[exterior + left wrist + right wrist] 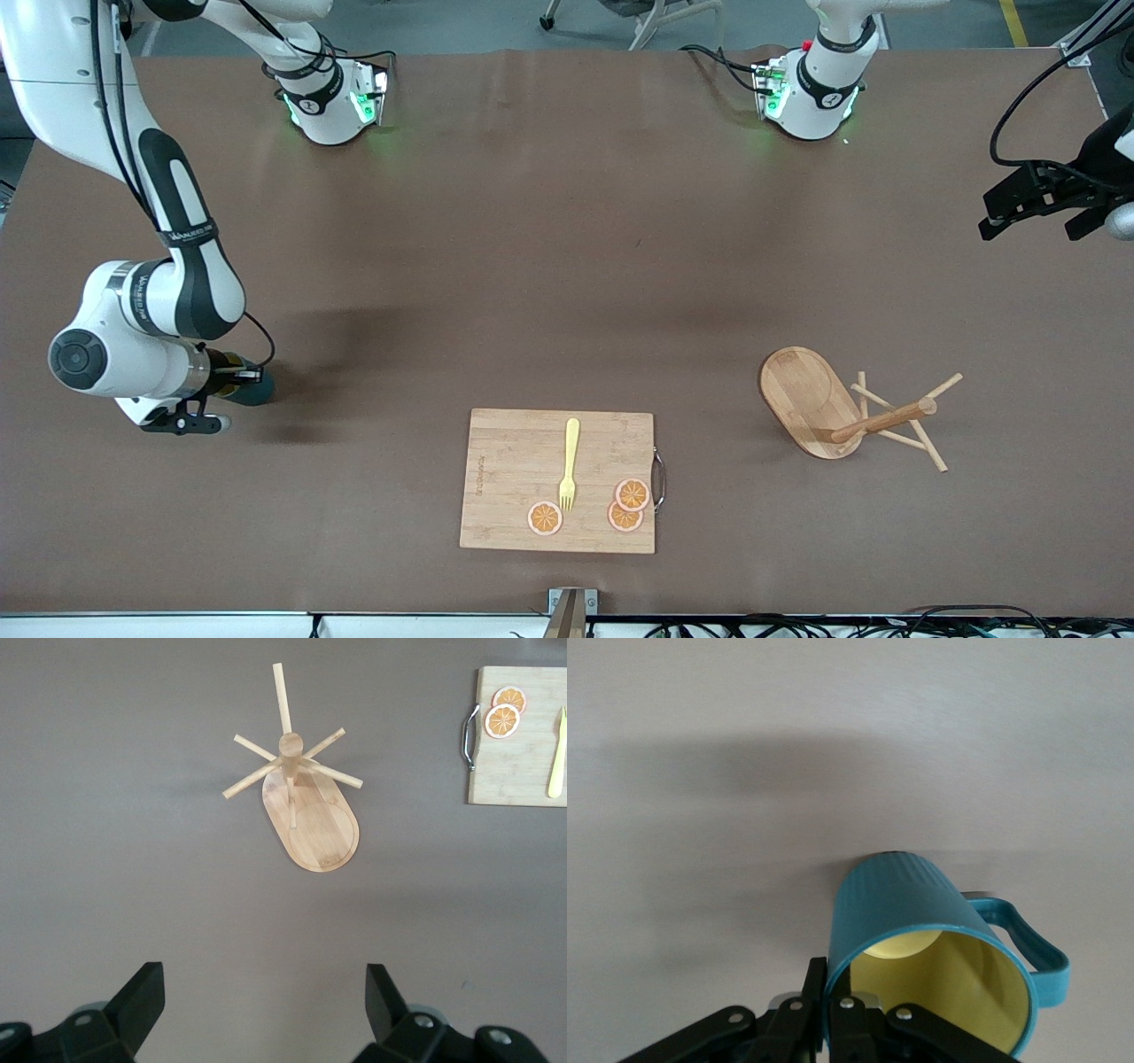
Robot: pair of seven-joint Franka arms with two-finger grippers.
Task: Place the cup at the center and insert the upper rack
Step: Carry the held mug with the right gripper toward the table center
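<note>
The tabletop (pixel 567 266) is wide and brown, and the first step is judged to be in hand: the cup is gripped at the right arm's end, not yet carried to the center. The cutting board (pixel 523 483), with a fork (pixel 569 465) and orange slices (pixel 626 507) on it, is seen low in the front view, nearer the camera than the middle of the tabletop. The rack (pixel 811 399) is standing upright on its base, toward the left arm's end, untouched, well apart from the board. The cup (pixel 921 939) is pinched at its rim by the right gripper (pixel 833 1005), jaws closed on the wall, handle left free. Next, a lift and a carry toward the center are called for. The left gripper (pixel 266 992) is held waiting above the rack, jaws spread wide, nothing between them.
</note>
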